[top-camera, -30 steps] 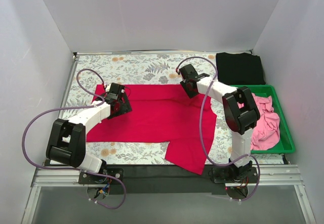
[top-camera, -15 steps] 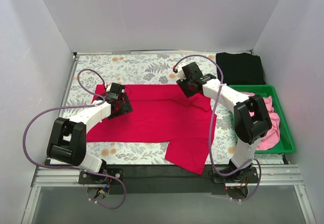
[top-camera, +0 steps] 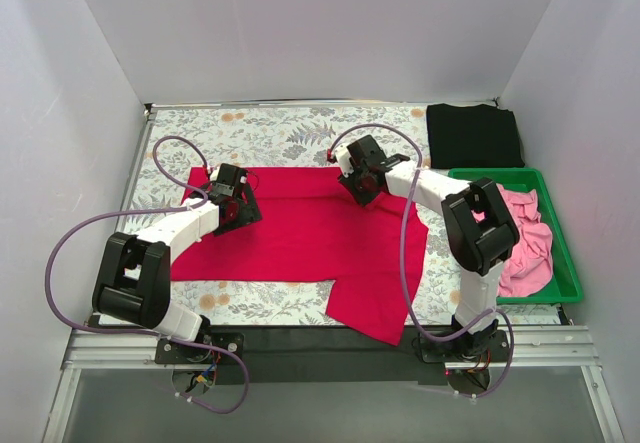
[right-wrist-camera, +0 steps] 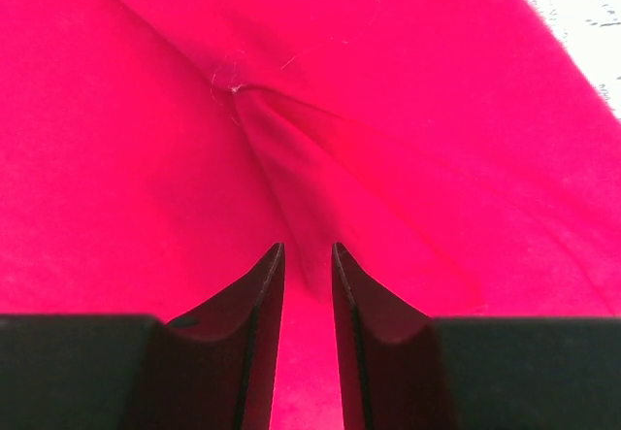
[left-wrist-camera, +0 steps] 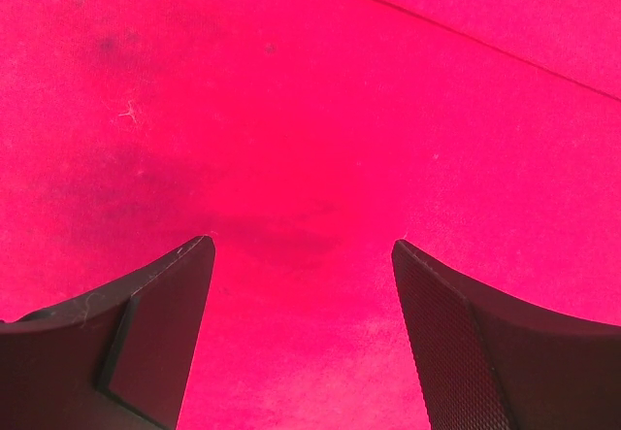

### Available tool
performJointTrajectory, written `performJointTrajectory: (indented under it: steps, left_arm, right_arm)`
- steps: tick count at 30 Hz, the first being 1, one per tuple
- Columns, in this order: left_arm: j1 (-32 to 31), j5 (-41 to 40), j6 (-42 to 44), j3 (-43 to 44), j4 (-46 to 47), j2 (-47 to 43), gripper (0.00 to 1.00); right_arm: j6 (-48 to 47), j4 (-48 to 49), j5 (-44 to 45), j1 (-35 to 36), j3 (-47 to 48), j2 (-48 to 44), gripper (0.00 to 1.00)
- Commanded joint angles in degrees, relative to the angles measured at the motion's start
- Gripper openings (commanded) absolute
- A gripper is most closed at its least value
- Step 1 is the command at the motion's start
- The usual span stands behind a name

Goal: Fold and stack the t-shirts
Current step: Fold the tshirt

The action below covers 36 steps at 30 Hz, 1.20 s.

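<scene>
A crimson red t-shirt (top-camera: pixel 300 233) lies spread on the floral tablecloth (top-camera: pixel 260 133), with one flap hanging towards the near edge. My left gripper (top-camera: pixel 241 210) stands open over the shirt's left part. In the left wrist view, flat red cloth (left-wrist-camera: pixel 310 139) shows between the wide-apart fingers of the left gripper (left-wrist-camera: pixel 303 246). My right gripper (top-camera: pixel 364 190) is at the shirt's far edge, right of centre. In its wrist view the right gripper (right-wrist-camera: pixel 308 248) has its jaws drawn close on a raised ridge of red cloth (right-wrist-camera: pixel 291 178). A folded black t-shirt (top-camera: pixel 473 133) lies at the back right.
A green bin (top-camera: pixel 500 174) at the right holds crumpled pink t-shirts (top-camera: pixel 525 243). White walls close in the table on three sides. Purple cables loop off both arms.
My right gripper has moved left along the shirt's far edge and its jaws have narrowed onto a ridge of cloth. The left arm has stayed put.
</scene>
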Motion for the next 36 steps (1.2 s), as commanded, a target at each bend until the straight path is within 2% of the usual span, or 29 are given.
performJointTrajectory:
  steps: [1,12,23,29,36]
  left_arm:
    - [-0.3,-0.6,0.4,1.5,-0.2,-2.2,0.68]
    - [-0.3,-1.0,0.4,1.1,-0.3,-2.2,0.68]
    - [-0.3,-0.9,0.8,1.7,-0.2,-1.5,0.68]
    - [-0.3,-0.6,1.1,2.2,-0.3,-1.1,0.68]
    - [-0.3,-0.4,1.4,2.0,-0.9,-1.1,0.68]
  right_arm:
    - [-1.1,1.1,0.3,0.4,-0.1,1.0,0.28]
    - [-1.6,1.1,2.1,0.4,-0.5,3.6,0.28]
    - [-1.2,-0.9,1.8,0.5,-1.4,-0.6,0.01]
    - [0.7,-6.3,-2.4,0.5,-0.1,-2.8,0.01]
    - [6.8,-14.6,-9.9,0.5,4.2,-0.6,0.01]
